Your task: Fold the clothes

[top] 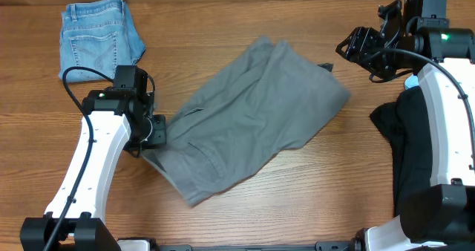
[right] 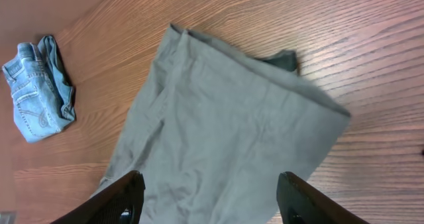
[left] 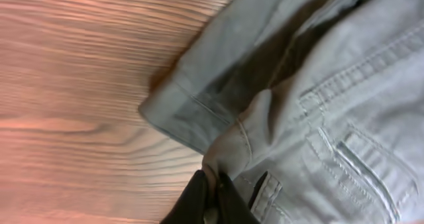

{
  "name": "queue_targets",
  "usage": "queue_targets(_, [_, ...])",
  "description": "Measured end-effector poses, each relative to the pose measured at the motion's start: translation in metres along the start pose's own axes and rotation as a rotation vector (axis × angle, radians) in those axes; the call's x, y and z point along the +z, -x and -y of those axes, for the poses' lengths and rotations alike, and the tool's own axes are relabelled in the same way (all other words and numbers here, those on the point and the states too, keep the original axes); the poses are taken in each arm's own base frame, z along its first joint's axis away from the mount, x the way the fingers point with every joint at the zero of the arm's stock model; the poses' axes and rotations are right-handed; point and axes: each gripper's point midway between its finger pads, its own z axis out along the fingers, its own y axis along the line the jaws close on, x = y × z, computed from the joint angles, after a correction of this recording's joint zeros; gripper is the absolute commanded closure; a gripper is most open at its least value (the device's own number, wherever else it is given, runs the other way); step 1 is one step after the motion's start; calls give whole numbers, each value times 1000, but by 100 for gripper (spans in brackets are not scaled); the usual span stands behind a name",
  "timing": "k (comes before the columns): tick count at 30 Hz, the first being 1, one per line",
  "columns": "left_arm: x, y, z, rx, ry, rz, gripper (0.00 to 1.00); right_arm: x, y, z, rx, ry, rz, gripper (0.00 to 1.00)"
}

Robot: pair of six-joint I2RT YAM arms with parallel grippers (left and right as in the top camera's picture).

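Left pincer (left: 213,196) seemingly clenched on an edge of the grey shorts (top: 252,117); right pincer (right: 211,199) hangs released above.

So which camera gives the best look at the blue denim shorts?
The overhead view: the denim shorts show whole and clear, back pocket visible. The right wrist view catches them smaller, at its left edge. The left wrist view misses them.

The grey shorts (top: 252,121) lie in the middle of the tabletop (top: 312,206), turned diagonally and mostly flat, one layer over the other. Waistband stitching and a pocket show at the lower left end. The blue denim shorts (top: 100,47) lie folded at the far left. A black garment (top: 404,154) is heaped at the right edge.
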Motion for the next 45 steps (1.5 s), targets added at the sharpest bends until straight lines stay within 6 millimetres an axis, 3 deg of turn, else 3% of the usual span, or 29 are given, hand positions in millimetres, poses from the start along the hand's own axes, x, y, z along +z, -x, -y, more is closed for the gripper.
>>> queue_targets(2, [0, 3, -8, -11, 47, 14, 80, 0, 1, 0, -1, 0, 2, 32])
queue_targets(5, [0, 4, -17, -22, 97, 21, 53, 0, 1, 0, -2, 1, 4, 32])
queue_targets(8, [0, 3, -22, -30, 128, 17, 44, 0, 1, 0, -2, -3, 6, 26])
queue_targets(13, [0, 2, -26, -45, 149, 12, 48, 0, 4, 11, 2, -62, 21, 15])
queue_targets(16, [1, 25, 0, -48, 2, 98, 51, 1, 5, 17, 6, -95, 29, 14])
queue_targets(19, [-7, 51, 44, 23, -221, 196, 53, 14, 0, 29, 39, -132, -3, 20])
queue_targets(22, [-13, 54, 72, 112, -321, 225, 55, 47, -16, 52, 95, -179, -98, 23])
queue_targets(27, [-2, 39, 91, 217, -302, 181, 60, 106, -52, 93, 175, -259, -277, 19])
queue_targets(33, [50, 18, 84, 226, -235, 36, 61, 141, -70, 123, 249, -337, -341, 20])
queue_targets(38, [83, 19, 74, 221, -155, -17, 61, 159, -69, 124, 245, -300, -343, 42])
queue_targets(42, [101, 18, 63, 213, -86, -50, 62, 161, -67, 122, 247, -285, -339, 32])
queue_targets(45, [103, 19, 57, 199, -65, -54, 62, 166, -66, 124, 243, -276, -321, 29])
